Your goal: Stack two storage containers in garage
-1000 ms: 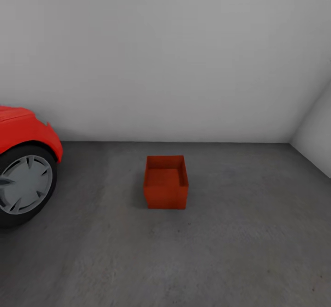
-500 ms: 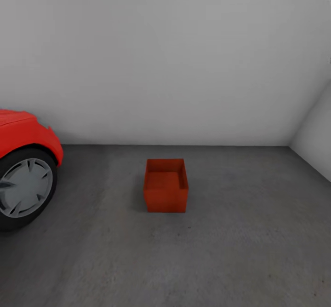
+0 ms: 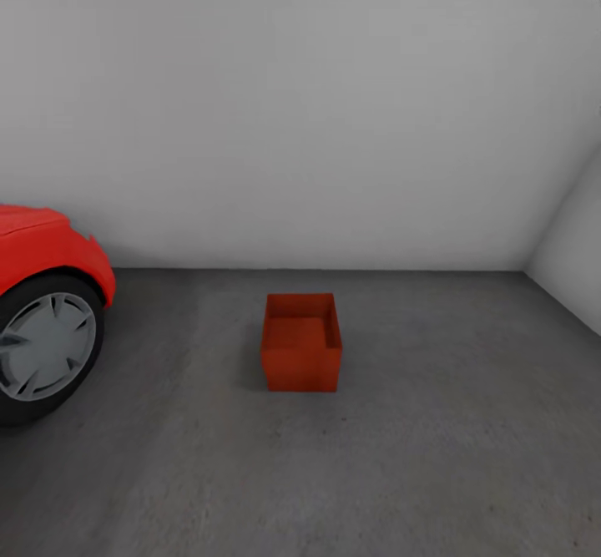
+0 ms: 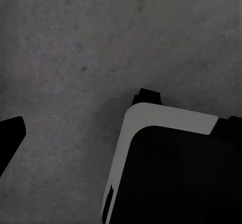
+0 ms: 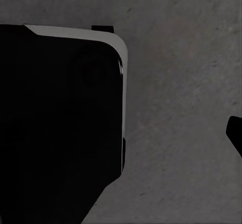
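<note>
Garage, head view. Floor (image 3: 434, 457): dark grey concrete, rough, matte, faint mottling. Back wall (image 3: 317, 106) plain white; a second white wall (image 3: 576, 265) angles in at the right, making a corner.

Left to right: red car (image 3: 42, 248) at the left edge, only its fender and one front wheel (image 3: 42, 344) with a grey hub in frame. Near centre, one red-orange container (image 3: 300, 341) sits upright on the floor, open top up, nothing inside, well apart from the car and short of the back wall. Floor to its right is bare to the corner.

Wrist views: each looks down on grey concrete and a dark body with a pale edge, the robot's own base (image 4: 171, 173). A black tip shows at the edge of each picture. Whether the left or right fingers are apart or together: cannot tell.

Against 1.0 s ago: the container, the car and the wall-floor line sit slightly lower in the head view and about the same size. Whole picture shifted together, so the camera moved, not the things.
</note>
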Controlling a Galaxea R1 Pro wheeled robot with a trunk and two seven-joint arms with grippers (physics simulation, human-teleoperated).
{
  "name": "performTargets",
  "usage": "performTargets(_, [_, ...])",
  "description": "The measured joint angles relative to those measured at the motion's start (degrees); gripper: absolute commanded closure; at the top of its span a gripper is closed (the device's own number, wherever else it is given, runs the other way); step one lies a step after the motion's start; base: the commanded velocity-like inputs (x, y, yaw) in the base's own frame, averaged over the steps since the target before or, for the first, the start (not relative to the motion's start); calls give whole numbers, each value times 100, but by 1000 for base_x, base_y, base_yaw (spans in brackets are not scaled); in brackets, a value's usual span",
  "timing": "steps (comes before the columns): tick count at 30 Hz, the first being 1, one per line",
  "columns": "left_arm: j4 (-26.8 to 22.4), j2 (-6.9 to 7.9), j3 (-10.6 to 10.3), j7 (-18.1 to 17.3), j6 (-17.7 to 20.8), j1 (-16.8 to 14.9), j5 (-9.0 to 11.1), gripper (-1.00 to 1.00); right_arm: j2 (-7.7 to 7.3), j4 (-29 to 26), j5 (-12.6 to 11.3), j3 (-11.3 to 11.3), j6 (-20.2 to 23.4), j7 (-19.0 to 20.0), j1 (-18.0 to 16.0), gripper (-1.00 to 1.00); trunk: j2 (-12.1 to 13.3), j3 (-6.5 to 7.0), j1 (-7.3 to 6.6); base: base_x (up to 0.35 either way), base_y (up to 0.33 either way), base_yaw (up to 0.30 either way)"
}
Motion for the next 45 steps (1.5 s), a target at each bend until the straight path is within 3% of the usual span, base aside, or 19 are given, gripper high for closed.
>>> performTargets(45, [0, 0, 0, -2, -2, 0, 0, -100, -2, 0, 5, 3, -9, 138, 0, -100, 0, 418, 0, 0, 0, 0])
